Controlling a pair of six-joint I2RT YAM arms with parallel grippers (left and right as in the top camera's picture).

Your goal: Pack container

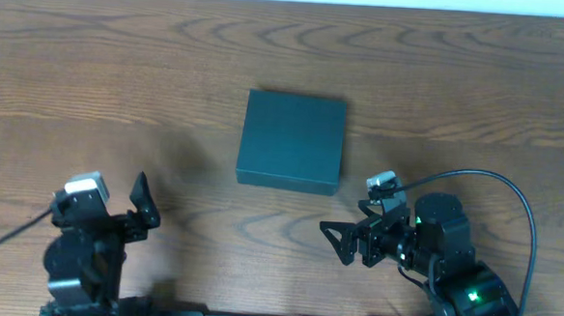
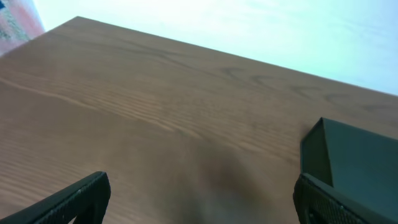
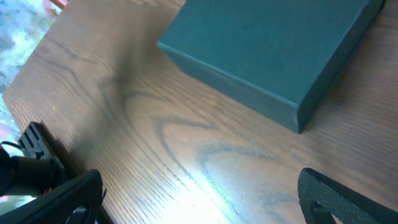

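Container [image 1: 293, 141] closed on table [image 1: 122, 72]; left pincer [image 2: 202, 193], right pincer [image 3: 199, 186] both spread.

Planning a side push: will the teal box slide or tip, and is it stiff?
The dark teal, matte, rectangular box lies low and flat on the wooden table, so it probably slides rather than tips. Crisp straight edges suggest stiff board. The matte surface likely isn't slippery.

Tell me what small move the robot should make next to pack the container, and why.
Probably ease the right claw forward to the near edge of the container, to start on its lid. The container lies shut on the table, so nothing can go in yet; the right claw is open, empty and just short of it. Which edge opens, I cannot tell.
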